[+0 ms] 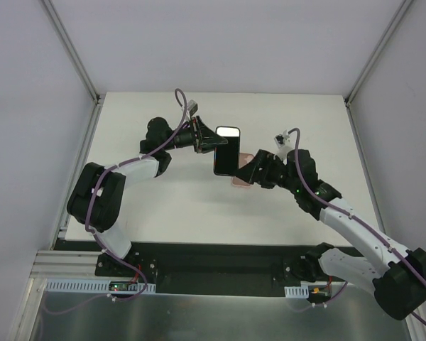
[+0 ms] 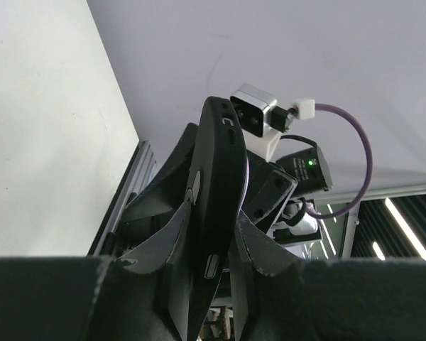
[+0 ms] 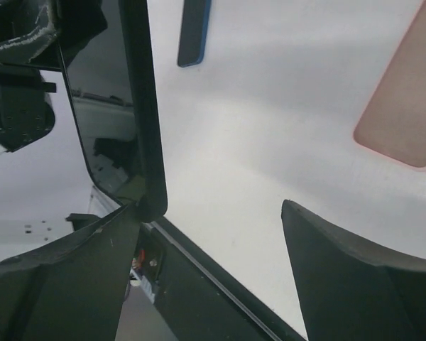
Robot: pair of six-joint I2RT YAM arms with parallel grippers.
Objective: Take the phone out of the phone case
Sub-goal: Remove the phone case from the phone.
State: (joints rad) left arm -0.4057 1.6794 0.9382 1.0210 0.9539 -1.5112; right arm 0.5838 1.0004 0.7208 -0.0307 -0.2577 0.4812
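Nearest the bases, a pink slab [image 1: 240,181] lay flat on the white table [image 1: 163,206]. It sat partly under the R gripper [image 1: 247,169] and nothing gripped it. In the R wrist view the pink slab [image 3: 405,114] sat ahead and off to one side, beyond the R gripper [image 3: 209,207]. That gripper's fingers were spread wide w/ bare tabletop showing between them. One finger [image 3: 78,284] reached the bottom corner of the phone [image 3: 106,106]; touching or just beside, couldn't tell.

Farther back, the phone [image 1: 227,150] was still in its black case and lifted off the table, held at its long side by the L gripper [image 1: 214,142]. In the L wrist view the phone [image 2: 216,156] stood edge-on, and the L gripper [image 2: 214,213] was pinched on it, w/ one finger [image 2: 163,241] on each flat face.

Phone: slim black slab, rounded corners, glossy face mirroring the surroundings, w/ small slots and a button along the edge. Case: black shell, cut-outs along the edge, rounded corner. Fingers: black, matte, wedge-shaped. Table: smooth, matte white.
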